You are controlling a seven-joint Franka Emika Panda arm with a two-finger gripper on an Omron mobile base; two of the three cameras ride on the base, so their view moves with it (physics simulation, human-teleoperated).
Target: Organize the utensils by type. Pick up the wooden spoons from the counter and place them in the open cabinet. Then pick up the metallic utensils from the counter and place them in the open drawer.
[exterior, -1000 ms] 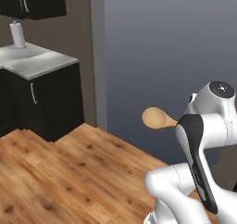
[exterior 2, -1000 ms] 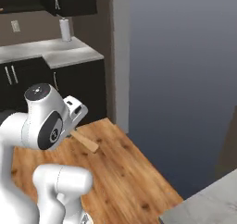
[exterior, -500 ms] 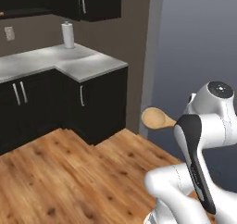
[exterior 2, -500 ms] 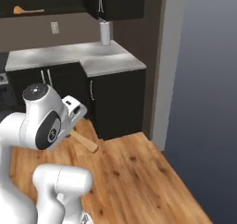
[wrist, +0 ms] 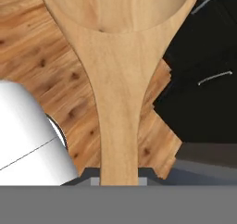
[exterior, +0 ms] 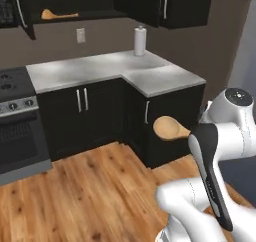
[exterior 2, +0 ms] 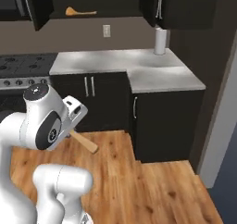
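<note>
Claw [wrist: 119, 179] clamped on the handle of a long tan wooden spoon [wrist: 118, 75], round bowl [exterior: 171, 128] jutting out toward 9 o'clock of the white arm in the left base view, carried in the air above the wood-plank floor [exterior: 80, 191]. Second tan wooden spoon [exterior 2: 79, 11] lying inside the open black upper cabinet [exterior 2: 39, 8], at 12 o'clock above the grey-white tabletop [exterior 2: 115, 61], near a white paper-towel roll [exterior 2: 159, 40]

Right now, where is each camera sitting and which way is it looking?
Left base view: behind the arm's left, facing the counter corner; white arm lower right, carrying a wooden spoon.
Right base view: behind its right, same counter; arm lower left.
Hand view: on the hand, looking along the held spoon at the floor.
Both base views share the open cabinet holding another spoon.
</note>
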